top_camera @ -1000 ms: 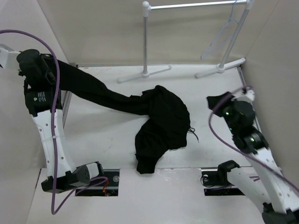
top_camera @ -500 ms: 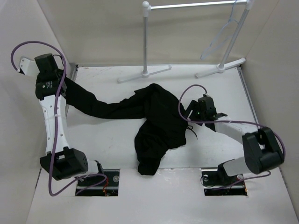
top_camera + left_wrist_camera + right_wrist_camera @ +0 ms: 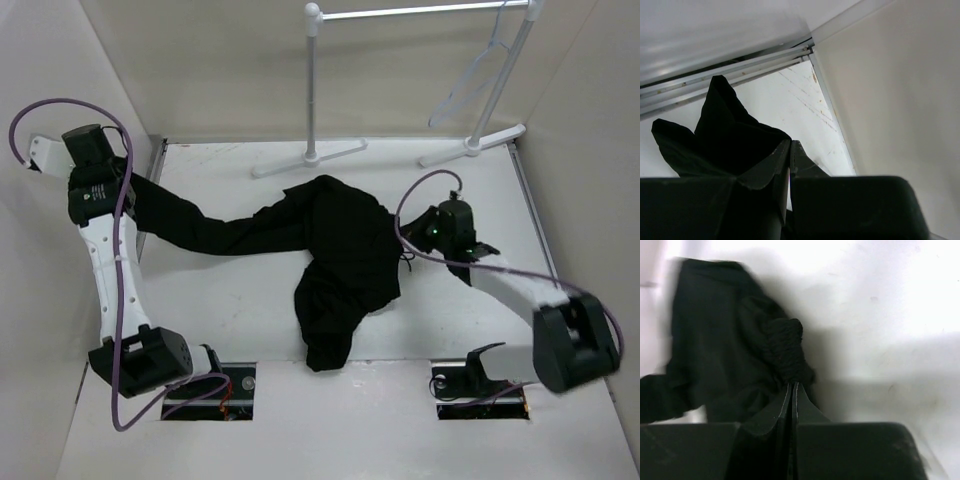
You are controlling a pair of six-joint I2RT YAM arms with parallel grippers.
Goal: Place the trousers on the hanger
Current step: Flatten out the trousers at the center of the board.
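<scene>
The white desk (image 3: 230,300) carries the black trousers (image 3: 345,250), heaped in its middle, with one leg stretched out toward the far left corner. A white rack (image 3: 313,90) stands along the far edge, and the pale hanger (image 3: 470,85) hangs from its bar near the far right corner, well apart from the trousers. The left pincer (image 3: 790,150) is closed tight on the end of the stretched leg. The right pincer (image 3: 791,387) is closed too, with a bunched fold from the heap's right side caught at its tips.
</scene>
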